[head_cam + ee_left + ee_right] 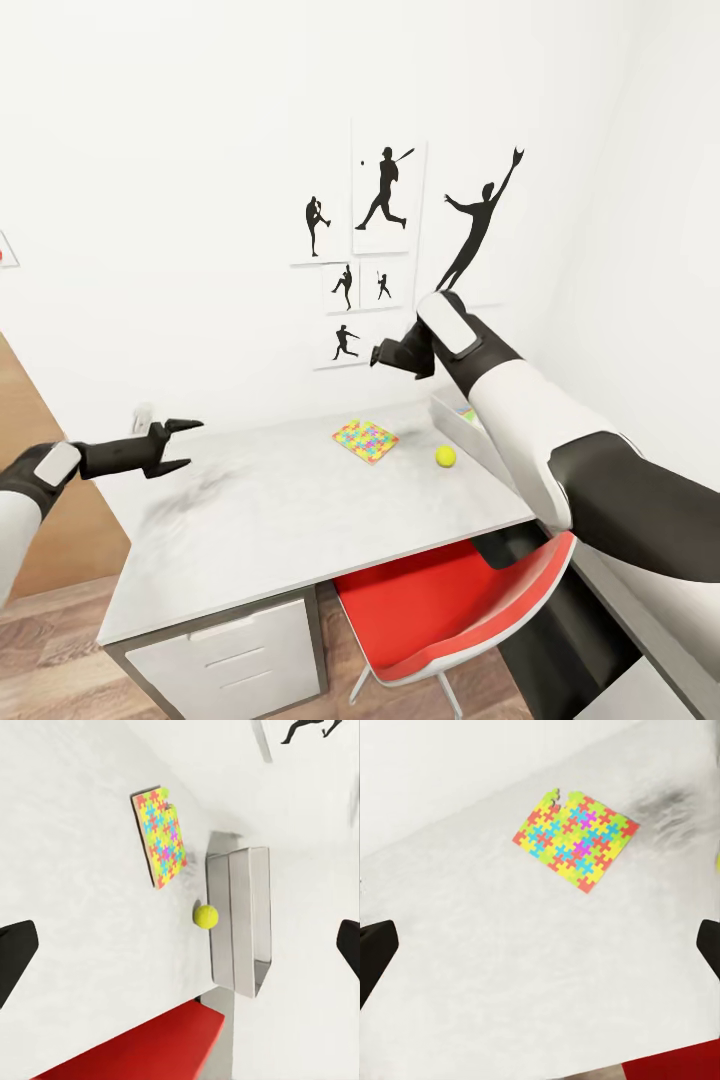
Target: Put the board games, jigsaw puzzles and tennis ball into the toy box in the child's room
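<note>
One jigsaw puzzle [365, 440] lies flat on the pale table [280, 510], and the tennis ball [445, 456] rests a little to its right. The grey toy box [447, 409] stands at the table's right end, mostly hidden behind my right arm; a scrap of colourful mosaic shows inside it. My right gripper [378, 355] hangs open above the puzzle [576, 841], holding nothing. Over the table's left end, my left gripper [185, 445] is open and empty. The left wrist view takes in the puzzle [161, 836], the ball [205, 916] and the toy box [244, 907]. The board games are out of view.
A red chair [450, 600] is pushed under the table's front right. Grey drawers [240, 650] sit beneath the left half. A lower dark unit [600, 640] runs along the right wall. Black sports silhouettes [385, 190] hang on the wall behind.
</note>
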Controlling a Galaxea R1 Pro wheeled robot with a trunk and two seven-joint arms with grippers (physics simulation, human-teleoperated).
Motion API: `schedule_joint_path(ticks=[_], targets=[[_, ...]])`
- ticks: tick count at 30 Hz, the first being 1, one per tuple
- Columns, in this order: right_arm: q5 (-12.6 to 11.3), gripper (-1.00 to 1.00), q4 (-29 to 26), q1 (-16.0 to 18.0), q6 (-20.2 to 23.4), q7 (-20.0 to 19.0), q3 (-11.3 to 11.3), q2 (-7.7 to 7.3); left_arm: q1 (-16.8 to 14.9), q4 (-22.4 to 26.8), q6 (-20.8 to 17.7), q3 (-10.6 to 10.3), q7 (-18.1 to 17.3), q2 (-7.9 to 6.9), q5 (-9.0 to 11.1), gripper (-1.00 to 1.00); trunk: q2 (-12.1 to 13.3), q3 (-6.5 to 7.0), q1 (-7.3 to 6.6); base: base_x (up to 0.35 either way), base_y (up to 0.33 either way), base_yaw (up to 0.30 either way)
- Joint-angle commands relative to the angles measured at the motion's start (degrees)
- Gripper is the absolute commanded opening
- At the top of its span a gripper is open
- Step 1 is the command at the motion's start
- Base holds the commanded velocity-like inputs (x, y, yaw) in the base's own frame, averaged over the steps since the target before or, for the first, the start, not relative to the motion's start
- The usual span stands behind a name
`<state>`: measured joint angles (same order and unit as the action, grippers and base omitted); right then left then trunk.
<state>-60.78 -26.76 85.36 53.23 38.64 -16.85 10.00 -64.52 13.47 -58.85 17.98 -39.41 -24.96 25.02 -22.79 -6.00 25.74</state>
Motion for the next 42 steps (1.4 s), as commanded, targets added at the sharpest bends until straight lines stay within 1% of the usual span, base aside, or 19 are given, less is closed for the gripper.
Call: schedule_joint_path(ticks=[1,5,8,13,14,19,26,28,35,42], targets=[[-0.47,1.00,-0.70,0.07,0.02,0.59,-0.18,0.00,0.02,-0.03,-0.22,0.07,-1.66,-0.45,-0.44,1.00,-0.13,-0.14,0.04,0.000,0.000,0.000],[-0.45,1.00,-2.72,0.07,-0.13,0.62,-0.25,0.00,0.13,-0.03,-0.28,-0.13,-4.92,-1.33,-0.42,1.00,-0.13,-0.14,0.04,0.000,0.001,0.000],[-0.42,1.00,-3.64,0.07,-0.35,0.62,-0.27,0.00,0.17,-0.03,-0.29,-0.24,-7.51,-2.56,-0.41,1.00,-0.13,-0.14,0.04,0.009,0.076,0.000],[-0.40,1.00,-3.94,0.03,-0.48,0.58,-0.28,0.00,0.40,-0.11,-0.26,-0.35,-8.91,-3.32,-0.45,1.00,-0.13,-0.14,0.04,0.053,0.128,0.067],[-0.40,1.00,-3.99,0.00,-0.52,0.57,-0.28,0.00,0.92,-0.12,-0.23,-0.37,-9.17,-3.46,-0.47,1.00,-0.13,-0.14,0.04,0.025,0.056,0.194],[-0.35,1.00,-3.96,-0.08,-0.57,0.51,-0.33,0.00,2.51,-0.06,-0.13,-0.33,-9.54,-3.68,-0.49,1.00,-0.13,-0.14,0.04,0.012,0.026,0.246],[-0.30,1.00,-3.84,-0.22,-0.27,0.60,-0.43,0.00,3.97,-0.03,-0.10,-0.34,-9.78,-5.29,-0.45,1.00,-0.13,-0.14,0.04,0.002,0.005,0.226],[-0.25,1.00,-3.83,-0.37,-0.14,0.66,-0.54,0.00,4.60,-0.03,-0.06,-0.33,-9.76,-5.47,-0.45,1.00,-0.13,-0.14,0.04,0.000,0.001,0.067],[-0.22,1.00,-3.79,-0.79,-0.33,0.80,-0.63,0.00,5.85,-0.03,0.01,-0.32,-9.78,-5.39,-0.44,1.00,-0.13,-0.19,0.04,0.019,0.031,0.018],[-0.28,1.00,-3.26,-0.88,-0.42,0.67,-0.63,0.00,6.57,-0.03,0.16,-0.31,-9.73,-5.55,-0.49,1.00,-0.13,-0.67,0.04,0.007,0.010,0.002]])
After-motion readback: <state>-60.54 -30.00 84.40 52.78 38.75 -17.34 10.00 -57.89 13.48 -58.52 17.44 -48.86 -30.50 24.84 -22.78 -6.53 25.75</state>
